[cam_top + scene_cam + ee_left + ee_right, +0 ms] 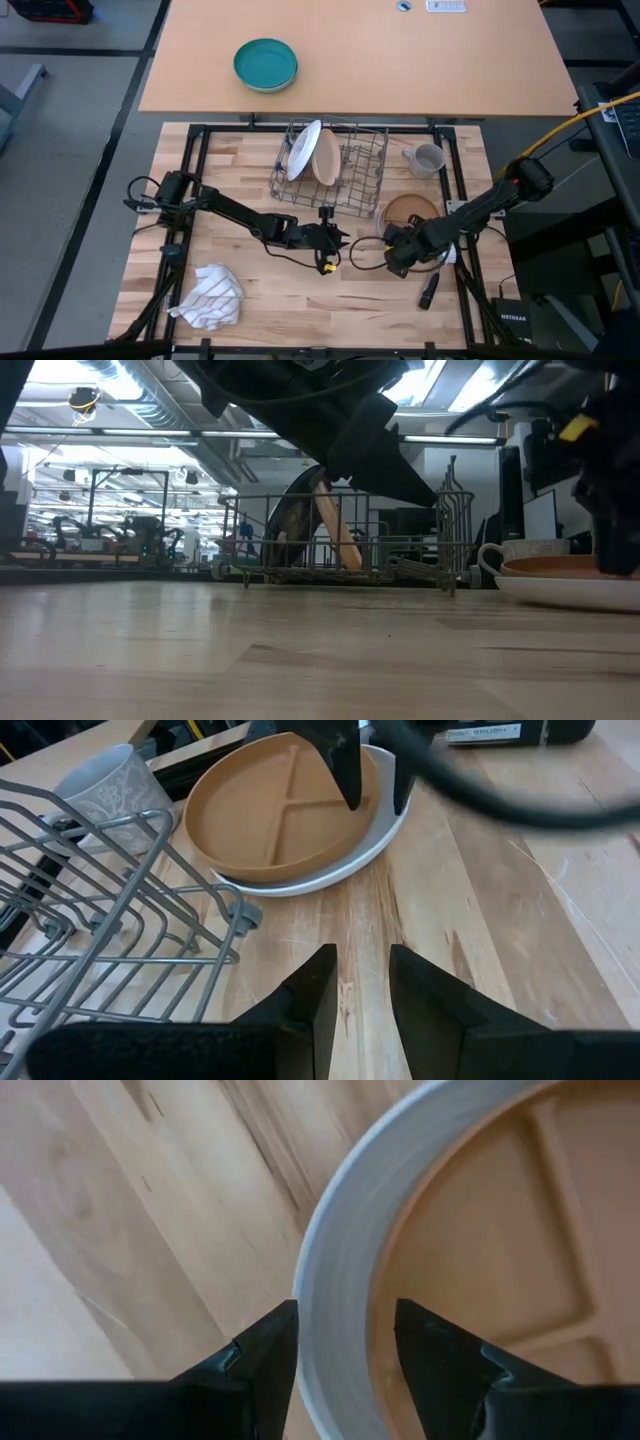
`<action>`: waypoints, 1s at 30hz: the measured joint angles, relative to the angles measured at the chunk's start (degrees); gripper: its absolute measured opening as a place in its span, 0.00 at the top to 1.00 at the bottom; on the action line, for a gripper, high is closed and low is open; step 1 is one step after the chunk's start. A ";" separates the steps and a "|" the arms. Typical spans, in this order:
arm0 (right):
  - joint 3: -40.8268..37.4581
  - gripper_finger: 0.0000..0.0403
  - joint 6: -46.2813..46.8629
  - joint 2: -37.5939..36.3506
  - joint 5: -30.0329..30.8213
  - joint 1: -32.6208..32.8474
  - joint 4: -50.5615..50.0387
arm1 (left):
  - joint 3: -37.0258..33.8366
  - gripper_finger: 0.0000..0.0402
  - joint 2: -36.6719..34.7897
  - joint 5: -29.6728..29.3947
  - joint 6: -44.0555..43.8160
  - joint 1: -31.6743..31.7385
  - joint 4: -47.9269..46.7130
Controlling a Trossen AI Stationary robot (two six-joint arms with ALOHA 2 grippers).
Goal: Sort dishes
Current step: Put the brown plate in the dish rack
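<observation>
Closest to the right wrist camera, the right gripper [345, 1350] straddles the rim of the white plate [335, 1250]: one dark finger lies outside the rim over bare wood, the other inside over the tan divided plate [500, 1230] that sits stacked on it. The fingers stand a narrow gap apart with the white rim between them, though whether they actually touch it cannot be told. From above, this right gripper [392, 246] sits at the near edge of the stack, on the right half of the wooden table [260, 290], and the tan divided plate [411, 210] shows as a round brown disc just beyond it. The small grey mug [429, 159] stands farther back, just beside the stack and right of the wire dish rack [352, 180]. In the rack, a pale plate [303, 150] and a peach-pink dish [326, 157] stand on edge side by side. The left gripper [330, 238] hovers in front of the rack near the table's middle, well clear of the stack; its wrist view shows its fingers [315, 1000] slightly parted and holding nothing, pointing toward the white plate [330, 875] and mug [105, 790]. A white cloth with dark stripes [210, 297] lies crumpled at the near left, and a teal-green bowl [265, 64] rests on the separate table behind.
</observation>
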 joint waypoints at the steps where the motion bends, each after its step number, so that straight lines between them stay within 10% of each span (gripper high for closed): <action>1: 0.00 0.57 -0.06 0.58 -0.24 0.00 -0.08 | 0.00 0.79 0.00 -0.02 0.00 0.00 0.00; 30: 1.06 0.57 -0.17 2.98 1.16 0.00 -6.98 | 0.00 0.79 0.00 -0.02 0.37 0.00 -0.03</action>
